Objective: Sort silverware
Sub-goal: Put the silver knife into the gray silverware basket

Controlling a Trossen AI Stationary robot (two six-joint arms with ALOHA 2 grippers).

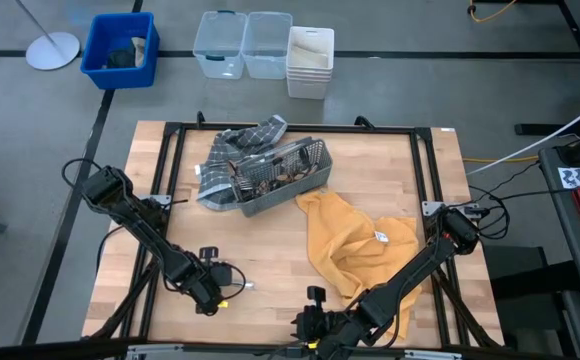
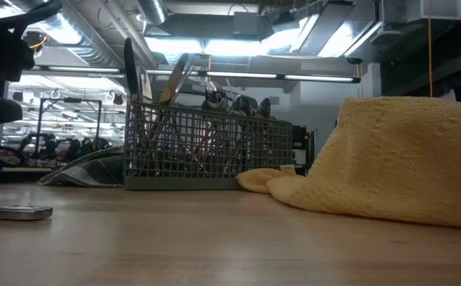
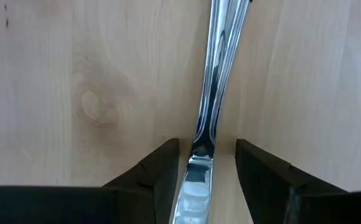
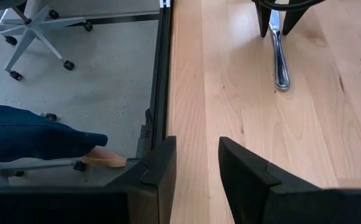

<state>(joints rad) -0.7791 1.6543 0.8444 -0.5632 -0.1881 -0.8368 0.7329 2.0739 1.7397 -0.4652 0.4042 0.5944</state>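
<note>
Left gripper (image 1: 232, 291): low over the near-left part of the wooden surface (image 1: 270, 250), its fingers (image 3: 162, 174) part open on either side of a single piece of silverware, not pinching it.
Loose piece (image 3: 213, 106): a slim shiny utensil lying flat on the wood, between the left gripper's fingers; its handle runs away from the gripper. In the low view it shows as a thin metal strip (image 2: 12, 211) at the left edge, flat on the surface. The right wrist view sees it too (image 4: 281, 59), with the left gripper's dark tips straddling one end.
Checked cloth (image 1: 238, 145): grey plaid towel at the far middle of the surface, partly under the caddy.
Caddy (image 1: 290, 178): grey wire-mesh basket lying at a slant on the far middle of the surface, just right of the plaid cloth.
Silverware (image 2: 215, 99): most of it stands or leans inside the caddy, handles and heads poking above the mesh rim; which compartment each sits in cannot be told.
Yellow towel (image 1: 355, 240): crumpled on the surface right of centre, one corner touching the caddy's near end.
Right gripper (image 1: 305, 328): at the near edge of the surface, right of the left gripper, fingers (image 4: 159, 171) apart with nothing between them, over bare wood.
Beyond the surface: plastic bins (image 1: 242, 43) on the floor at the far side.
</note>
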